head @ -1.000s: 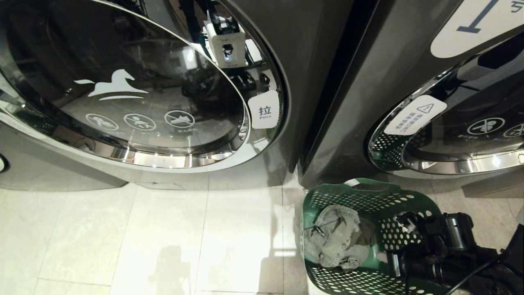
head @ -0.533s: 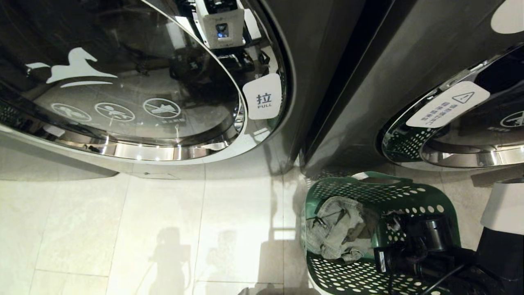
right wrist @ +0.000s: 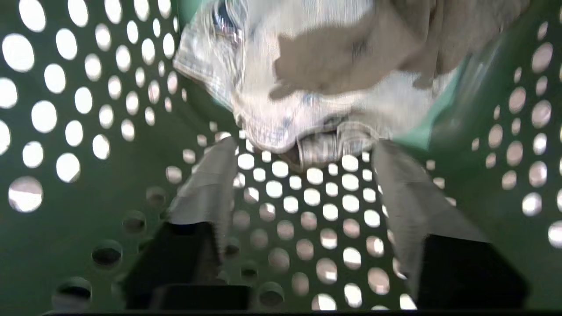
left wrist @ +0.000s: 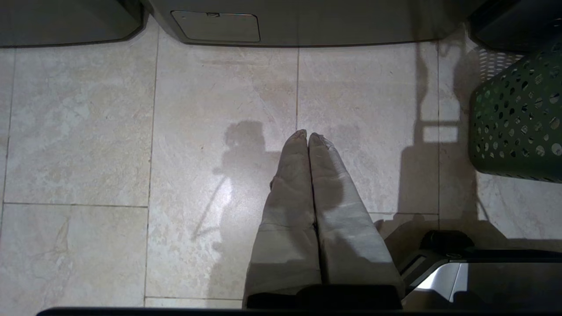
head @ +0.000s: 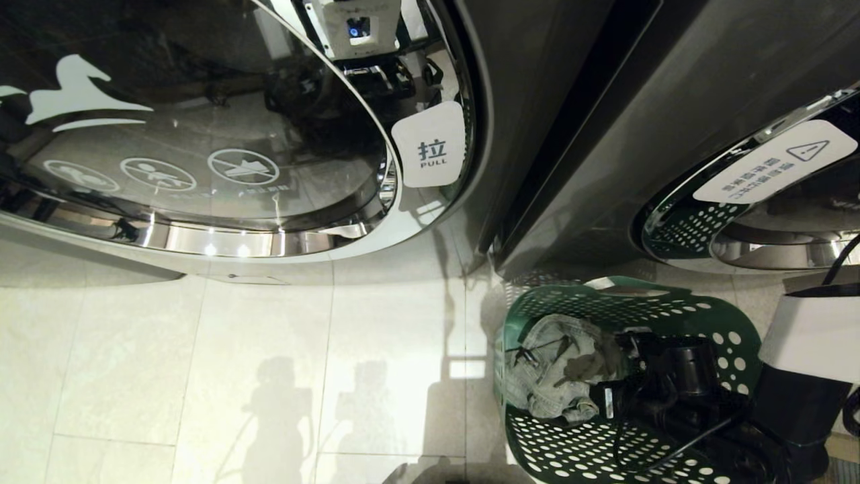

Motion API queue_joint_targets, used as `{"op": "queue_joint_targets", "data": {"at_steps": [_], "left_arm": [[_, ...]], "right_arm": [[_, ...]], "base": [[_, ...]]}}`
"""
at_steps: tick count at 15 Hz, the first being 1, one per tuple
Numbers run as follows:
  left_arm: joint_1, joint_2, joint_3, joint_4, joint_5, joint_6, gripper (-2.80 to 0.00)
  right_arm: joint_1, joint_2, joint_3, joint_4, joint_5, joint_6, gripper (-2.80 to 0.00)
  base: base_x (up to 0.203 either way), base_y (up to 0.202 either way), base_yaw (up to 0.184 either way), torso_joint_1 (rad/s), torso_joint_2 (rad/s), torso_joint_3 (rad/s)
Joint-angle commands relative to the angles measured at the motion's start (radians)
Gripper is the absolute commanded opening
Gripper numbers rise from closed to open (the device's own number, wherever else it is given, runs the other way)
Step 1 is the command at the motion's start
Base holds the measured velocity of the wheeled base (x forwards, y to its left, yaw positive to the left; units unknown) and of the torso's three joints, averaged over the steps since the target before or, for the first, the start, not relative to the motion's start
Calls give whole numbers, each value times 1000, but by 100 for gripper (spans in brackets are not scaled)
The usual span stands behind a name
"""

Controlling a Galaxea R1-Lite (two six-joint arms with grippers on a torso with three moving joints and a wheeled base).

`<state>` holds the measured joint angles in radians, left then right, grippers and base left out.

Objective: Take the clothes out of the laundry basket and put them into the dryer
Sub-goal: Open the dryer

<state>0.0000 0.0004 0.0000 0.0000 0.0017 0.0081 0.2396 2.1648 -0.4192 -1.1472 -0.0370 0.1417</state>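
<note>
Two dark front-loading machines are standing side by side behind the laundry basket (head: 672,310), which serves here as the landmark. The dryer on the left (head: 510,101) is showing a large round glass door (head: 201,121) that is sitting shut, with a white pull label (head: 431,145) at the door edge nearest the basket. The second machine (head: 672,114) is rising directly behind the basket, its chrome door ring (head: 678,225) reflecting the basket's green holes, and a white warning sticker (head: 772,161) is lying across that door.

The pale tiled floor (head: 201,349) is spreading out from the basket's left side and is carrying shadows.

The laundry basket, green with round holes, is sitting on the floor just in front of the gap between the two machines. Inside it, a crumpled grey-beige garment (head: 554,366) is lying against the wall facing the dryer.

The right arm is reaching down into the basket from the side away from the dryer. The right claw (right wrist: 303,153) is standing wide open with its two cloth-covered fingers (right wrist: 210,180) apart, the tips sitting just beside the hem of the garment (right wrist: 316,87); whether they are touching it cannot be told.

The left claw (left wrist: 307,134) is hanging over bare floor, well to the dryer side of the basket (left wrist: 518,118), with its fingers pressed together and holding nothing.
</note>
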Motion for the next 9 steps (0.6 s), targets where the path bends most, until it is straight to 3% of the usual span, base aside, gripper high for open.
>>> {"op": "queue_joint_targets", "data": {"at_steps": [1, 9], "left_arm": [[0, 0, 0, 0, 0, 0, -280], [0, 0, 0, 3, 0, 1, -280]], "right_arm": [[2, 29, -24, -13, -3, -2, 0], [1, 357, -175, -355, -126, -120, 0]], "base": [[0, 0, 0, 0, 0, 0], [0, 0, 0, 0, 0, 0]]}}
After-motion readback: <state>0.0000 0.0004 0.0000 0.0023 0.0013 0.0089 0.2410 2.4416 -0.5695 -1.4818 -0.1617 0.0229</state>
